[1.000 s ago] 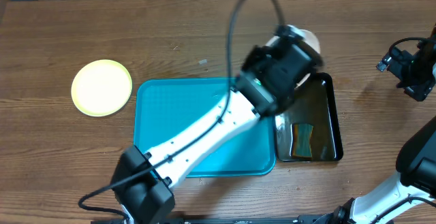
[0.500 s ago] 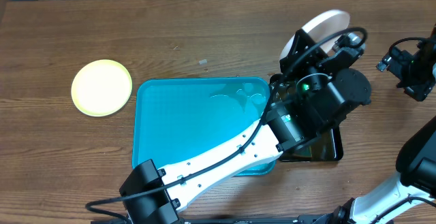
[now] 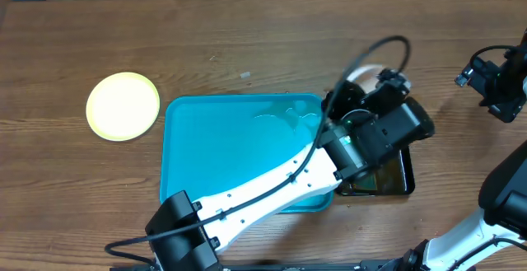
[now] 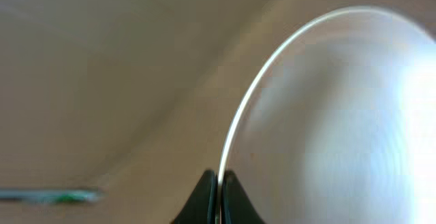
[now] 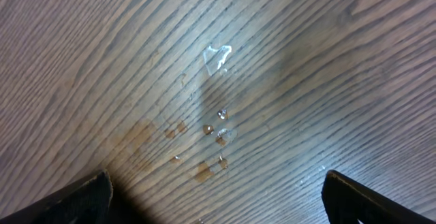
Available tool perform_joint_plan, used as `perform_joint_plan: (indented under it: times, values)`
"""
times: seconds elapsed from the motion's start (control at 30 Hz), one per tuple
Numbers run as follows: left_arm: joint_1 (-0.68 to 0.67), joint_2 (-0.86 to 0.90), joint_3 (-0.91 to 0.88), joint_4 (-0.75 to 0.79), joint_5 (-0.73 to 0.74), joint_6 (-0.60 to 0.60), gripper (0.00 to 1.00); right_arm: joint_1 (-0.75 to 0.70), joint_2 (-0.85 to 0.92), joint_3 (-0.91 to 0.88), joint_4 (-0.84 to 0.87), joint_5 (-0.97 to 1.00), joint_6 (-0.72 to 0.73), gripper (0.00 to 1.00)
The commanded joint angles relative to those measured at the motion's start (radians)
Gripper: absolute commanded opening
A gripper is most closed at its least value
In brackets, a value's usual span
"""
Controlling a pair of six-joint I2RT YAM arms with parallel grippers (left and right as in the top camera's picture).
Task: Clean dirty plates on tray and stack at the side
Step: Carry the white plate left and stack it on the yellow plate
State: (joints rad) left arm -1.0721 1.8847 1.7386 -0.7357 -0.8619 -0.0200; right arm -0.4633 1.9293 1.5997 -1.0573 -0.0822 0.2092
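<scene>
At right-ctr of overhead frame, by black tray (image 3: 397,177), left gripper (image 4: 219,187) is clamped on white plate (image 4: 340,115) rim, plate rising from btwn its fingers. Yellow plate (image 3: 123,105) lies left of turquoise tray (image 3: 230,151). Right gripper (image 5: 216,187) jaws wide apart, empty.

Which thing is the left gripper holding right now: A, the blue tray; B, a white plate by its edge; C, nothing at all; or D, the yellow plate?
B: the left wrist view shows the left gripper shut on the edge of a white plate, while the yellow plate lies well apart from it.
</scene>
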Motion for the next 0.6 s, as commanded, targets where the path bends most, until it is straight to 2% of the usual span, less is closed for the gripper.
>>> perform_joint_plan:
  times: [0.0, 0.13, 0.2, 0.4, 0.5, 0.57]
  values:
    - [0.071, 0.006, -0.005, -0.027, 0.302, -0.364, 0.04, -0.002, -0.005, 0.017, 0.006, -0.008, 0.004, 1.0]
    - [0.183, -0.003, -0.002, -0.027, 0.512, -0.413, 0.04, -0.002, -0.005, 0.017, 0.006, -0.008, 0.004, 1.0]
    - [0.271, -0.005, -0.002, -0.032, 0.679, -0.433, 0.04, -0.002, -0.005, 0.017, 0.006, -0.008, 0.004, 1.0]
    - [0.608, -0.005, -0.002, -0.105, 1.1, -0.531, 0.04, -0.002, -0.005, 0.017, 0.006, -0.008, 0.004, 1.0]
    - [0.78, -0.005, -0.002, -0.154, 1.233, -0.529, 0.04, -0.002, -0.005, 0.017, 0.006, -0.008, 0.004, 1.0]
    - [0.896, -0.005, -0.002, -0.201, 1.267, -0.526, 0.04, -0.002, -0.005, 0.017, 0.006, -0.008, 0.004, 1.0]
